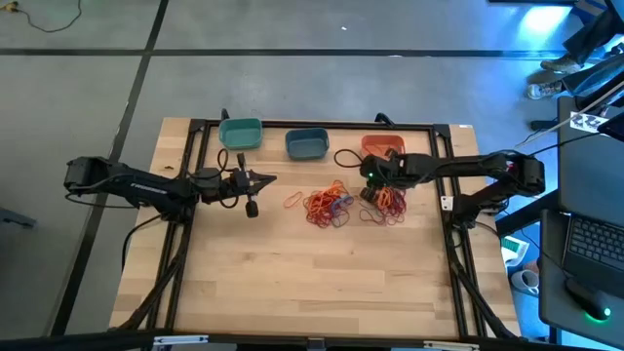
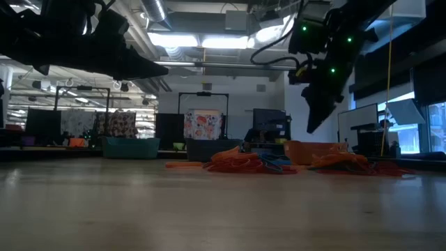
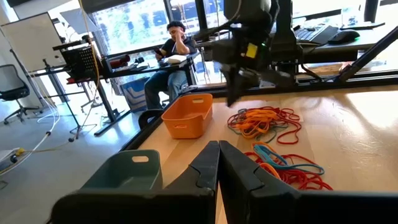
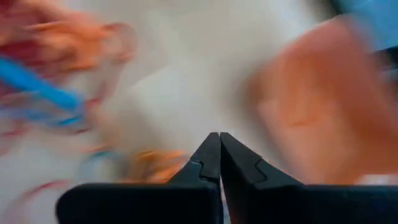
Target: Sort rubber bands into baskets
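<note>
Overhead looks straight down, low looks level; both share the table (image 1: 292, 283).

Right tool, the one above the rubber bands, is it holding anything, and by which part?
Nothing shows between the shut fingers of the right tool; it hangs above the rubber bands near the orange basket. A thin band could hide in the blur.

A robotics lab or open-plan workshop; a wooden worktable (image 1: 292, 273) stands on a grey concrete floor (image 1: 292, 78); exposed ceiling ducts (image 2: 209, 63) and strip lights (image 2: 202, 42) run overhead; beyond the left gripper (image 3: 217, 149), a seated person (image 3: 171, 59) at a desk, a whiteboard (image 3: 34, 43) and an office chair (image 3: 12, 87); a laptop (image 1: 595, 244) beside the right arm.
</note>
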You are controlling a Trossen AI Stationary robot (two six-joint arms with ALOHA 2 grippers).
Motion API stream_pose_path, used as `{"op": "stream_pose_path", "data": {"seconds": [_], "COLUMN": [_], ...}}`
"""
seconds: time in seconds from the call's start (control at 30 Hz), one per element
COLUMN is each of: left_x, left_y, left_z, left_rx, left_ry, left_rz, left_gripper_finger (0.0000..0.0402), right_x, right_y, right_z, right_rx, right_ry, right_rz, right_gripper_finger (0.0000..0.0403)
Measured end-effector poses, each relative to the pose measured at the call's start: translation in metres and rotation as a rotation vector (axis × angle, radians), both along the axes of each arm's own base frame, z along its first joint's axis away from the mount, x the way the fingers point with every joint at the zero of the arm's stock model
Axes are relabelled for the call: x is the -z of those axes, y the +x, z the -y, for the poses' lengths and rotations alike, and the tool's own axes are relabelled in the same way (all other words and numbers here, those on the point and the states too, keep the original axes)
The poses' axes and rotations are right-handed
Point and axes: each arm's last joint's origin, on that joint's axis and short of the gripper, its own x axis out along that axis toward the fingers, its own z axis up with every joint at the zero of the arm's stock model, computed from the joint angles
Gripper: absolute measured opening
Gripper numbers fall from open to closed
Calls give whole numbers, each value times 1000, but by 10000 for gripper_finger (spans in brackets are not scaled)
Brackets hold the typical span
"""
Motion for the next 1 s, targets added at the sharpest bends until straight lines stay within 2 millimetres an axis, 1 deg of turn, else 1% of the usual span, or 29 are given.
{"op": "stream_pose_path", "data": {"seconds": [0.07,0.13,0.37,0.47,0.57,0.7,0.77,0.83,1.0], "left_x": [0,0,0,0,0,1,1,1,1], "left_y": [0,0,0,0,0,0,0,0,0], "left_z": [0,0,0,0,0,0,0,0,0], "left_rx": [0,0,0,0,0,0,0,0,0], "left_ry": [-2,-3,-5,-4,-3,4,5,5,5], "left_rz": [1,0,1,1,-1,-8,-8,-8,-9], "left_gripper_finger": [5,5,5,5,5,5,5,5,5], "right_x": [5,9,26,33,39,42,44,47,54], "right_y": [2,0,-6,-6,-7,-11,-12,-11,-15], "right_z": [-2,-4,-5,-5,-6,-5,-5,-4,-5], "right_rx": [-31,-38,-1,2,-4,20,23,21,22], "right_ry": [81,114,140,136,130,77,67,58,54], "right_rz": [20,16,-1,24,33,9,12,40,46], "right_gripper_finger": [33,54,132,154,163,164,154,132,49]}}
